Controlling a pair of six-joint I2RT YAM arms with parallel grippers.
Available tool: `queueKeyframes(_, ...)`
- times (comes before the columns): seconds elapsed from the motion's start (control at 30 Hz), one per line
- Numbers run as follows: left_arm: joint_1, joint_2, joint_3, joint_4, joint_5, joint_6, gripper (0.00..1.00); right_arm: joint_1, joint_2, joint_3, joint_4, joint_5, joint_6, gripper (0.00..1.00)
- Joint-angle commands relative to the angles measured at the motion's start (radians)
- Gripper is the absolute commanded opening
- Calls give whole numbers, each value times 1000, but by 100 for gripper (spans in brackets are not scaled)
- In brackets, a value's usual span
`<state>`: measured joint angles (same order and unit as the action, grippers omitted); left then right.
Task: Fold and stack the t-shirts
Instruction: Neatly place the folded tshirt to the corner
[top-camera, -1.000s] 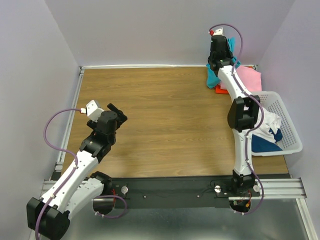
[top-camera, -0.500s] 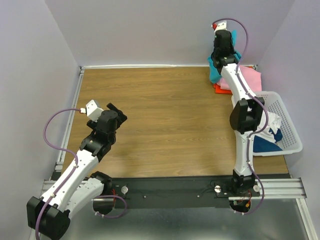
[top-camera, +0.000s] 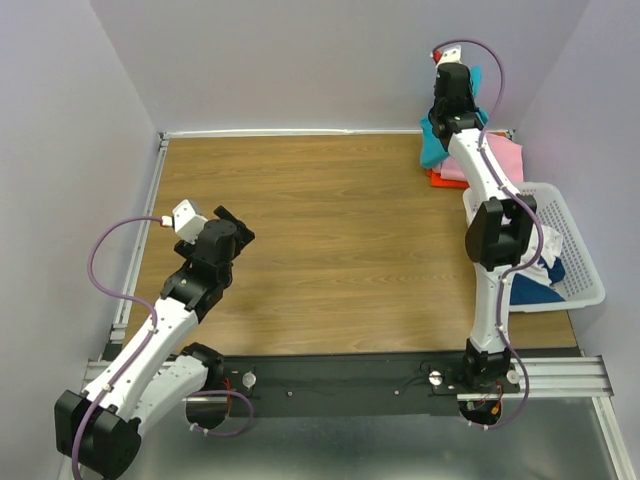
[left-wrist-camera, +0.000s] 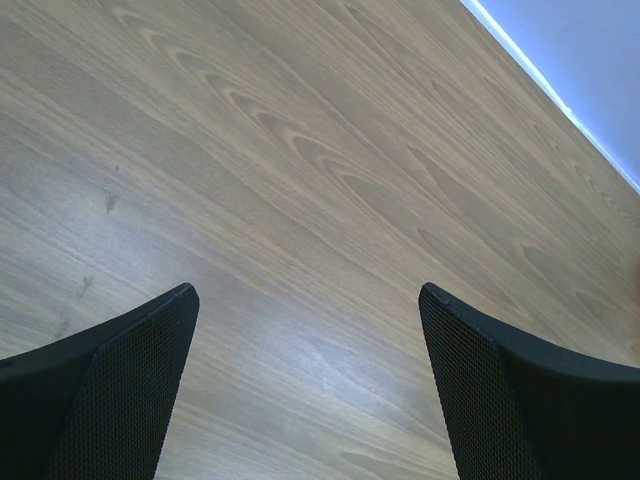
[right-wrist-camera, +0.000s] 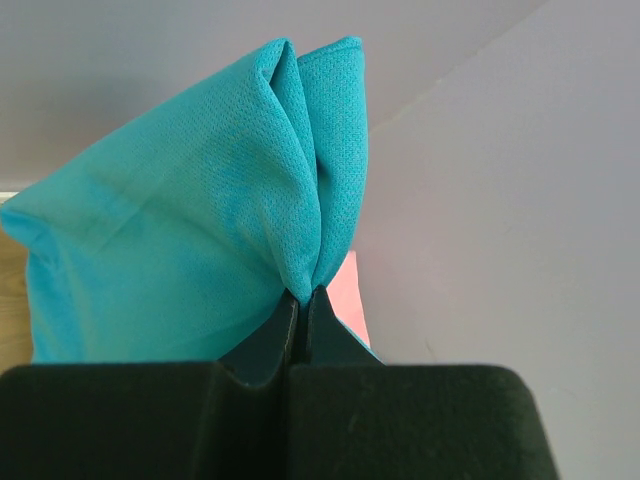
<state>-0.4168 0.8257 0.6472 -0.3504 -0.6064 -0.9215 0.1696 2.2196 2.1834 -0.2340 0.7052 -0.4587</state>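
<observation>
teal t-shirt (top-camera: 431, 150) half hidden behind right arm (top-camera: 478, 170), basket (top-camera: 582, 250) contents partly covered

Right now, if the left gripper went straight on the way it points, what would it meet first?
Probably the wooden table: in its wrist view only wood shows ahead of the left gripper, between its open fingers. How far off it lies is unclear.

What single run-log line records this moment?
right gripper: shut on teal t-shirt, held up | left gripper: open, empty, over table
</observation>
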Motion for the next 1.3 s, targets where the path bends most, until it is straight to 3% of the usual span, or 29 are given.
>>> queueKeyframes(0.0, 10, 15, 22, -2, -43, -10, 98, -39, 6, -8, 12, -7, 34, 1)
queueKeyframes(0.7, 23, 158, 51, 42, -26, 9, 98, -194, 110, -48, -1, -98, 91, 2)
queueKeyframes(1.03, 32, 188, 55, 64, -16, 19, 98, -246, 164, -45, -8, -128, 107, 9)
queueKeyframes(1.07, 32, 190, 57, 65, -16, 19, 98, -252, 169, -43, -8, -124, 110, 13)
queueKeyframes(1.1, 33, 190, 57, 67, -12, 21, 98, -255, 173, -34, -10, -112, 114, 42)
queueKeyframes(1.17, 33, 184, 58, 71, -7, 24, 98, -257, 180, -27, -8, -104, 127, 84)
queueKeyframes(1.2, 33, 181, 57, 73, -6, 26, 98, -257, 178, -25, -8, -105, 129, 100)
queueKeyframes(1.27, 33, 170, 55, 71, -6, 27, 98, -257, 166, -30, -8, -122, 153, 100)
